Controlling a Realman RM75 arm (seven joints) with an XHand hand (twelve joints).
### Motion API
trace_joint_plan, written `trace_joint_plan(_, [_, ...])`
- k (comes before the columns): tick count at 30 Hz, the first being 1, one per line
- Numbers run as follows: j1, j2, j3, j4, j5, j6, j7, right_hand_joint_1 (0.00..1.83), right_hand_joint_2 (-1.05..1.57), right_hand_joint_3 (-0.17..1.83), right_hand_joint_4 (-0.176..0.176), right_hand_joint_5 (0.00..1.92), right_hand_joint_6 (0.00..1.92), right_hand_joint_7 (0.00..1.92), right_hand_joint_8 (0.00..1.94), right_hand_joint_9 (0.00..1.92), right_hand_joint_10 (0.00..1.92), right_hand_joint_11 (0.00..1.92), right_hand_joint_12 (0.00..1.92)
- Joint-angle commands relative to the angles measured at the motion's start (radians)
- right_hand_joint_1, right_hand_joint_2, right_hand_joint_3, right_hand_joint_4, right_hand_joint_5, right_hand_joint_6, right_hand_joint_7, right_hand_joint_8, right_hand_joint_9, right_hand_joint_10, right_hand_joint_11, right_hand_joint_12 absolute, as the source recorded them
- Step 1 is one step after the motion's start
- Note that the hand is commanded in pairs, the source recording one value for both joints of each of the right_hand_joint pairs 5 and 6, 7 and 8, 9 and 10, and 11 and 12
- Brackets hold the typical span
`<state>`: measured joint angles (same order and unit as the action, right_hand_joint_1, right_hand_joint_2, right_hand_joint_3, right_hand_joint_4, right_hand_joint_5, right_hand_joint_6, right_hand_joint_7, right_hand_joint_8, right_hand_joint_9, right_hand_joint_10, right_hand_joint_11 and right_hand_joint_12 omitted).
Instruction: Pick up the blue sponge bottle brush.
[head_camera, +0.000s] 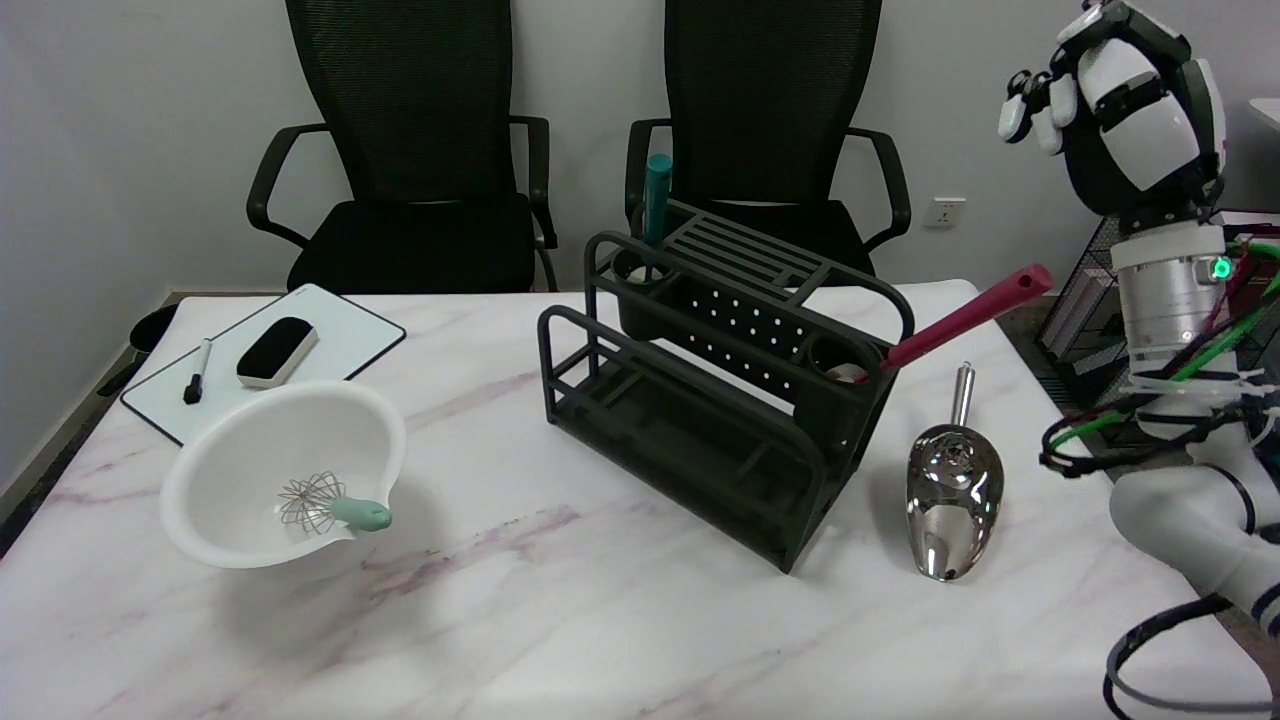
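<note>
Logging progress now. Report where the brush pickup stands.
Done: nothing visible yet. The brush stands upright in the rack's back-left cup, teal handle up; its sponge end is hidden. In hand: the right robot hand is raised at the upper right, far from the rack, holding nothing; fingers look curled in. Left: reach to the handle, grip it, lift it out of the cup.

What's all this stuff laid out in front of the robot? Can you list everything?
Rack: 1, dark grey, table centre.
Bottle brush: 1, teal-blue handle, upright in rack's left cup.
Magenta-handled utensil: 1, leaning from rack's right cup.
Scoop: 1, shiny metal, right of rack.
Bowl: 1, white, left.
Whisk: 1, mint handle, in bowl.
Whiteboard: 1, white, far left.
Eraser: 1, on whiteboard.
Marker: 1, black, on whiteboard.
Chairs: 2, black, behind table.
Right hand: 1, black-and-white, raised upper right, holding nothing.
</note>
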<state>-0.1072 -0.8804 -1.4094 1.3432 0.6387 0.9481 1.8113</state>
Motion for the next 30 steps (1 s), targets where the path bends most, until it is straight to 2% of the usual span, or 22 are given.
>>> trace_joint_plan(1, [-0.291, -0.091, -0.074, 0.438, -0.005, -0.023, -0.299, 0.92, 1.22, 1.11, 0.000, 1.05, 1.05, 1.52, 1.52, 1.60, 1.60, 1.33, 1.33])
trace_joint_plan(7, [-0.254, -0.070, -0.193, 0.523, -0.013, -0.006, -0.435, 0.92, 1.23, 1.13, 0.000, 1.05, 1.05, 1.51, 1.51, 1.60, 1.60, 1.33, 1.33])
trace_joint_plan(14, [-0.184, -0.085, -0.362, 0.514, -0.018, 0.022, -0.470, 0.90, 1.22, 1.20, 0.000, 1.06, 1.06, 1.53, 1.53, 1.61, 1.61, 1.34, 1.34])
trace_joint_plan(19, [-0.126, -0.100, -0.449, 0.497, -0.005, -0.117, -0.496, 0.91, 1.23, 1.19, 0.000, 1.07, 1.07, 1.53, 1.53, 1.60, 1.60, 1.33, 1.33])
trace_joint_plan(23, [-0.075, -0.114, -0.463, 0.461, 0.001, -0.246, -0.487, 0.92, 1.20, 1.18, 0.000, 1.05, 1.05, 1.53, 1.53, 1.60, 1.60, 1.32, 1.32])
trace_joint_plan(30, [-0.002, -0.162, -0.463, 0.358, 0.048, -0.315, -0.486, 0.95, 1.02, 1.11, 0.000, 0.97, 0.97, 1.48, 1.48, 1.55, 1.55, 1.26, 1.26])
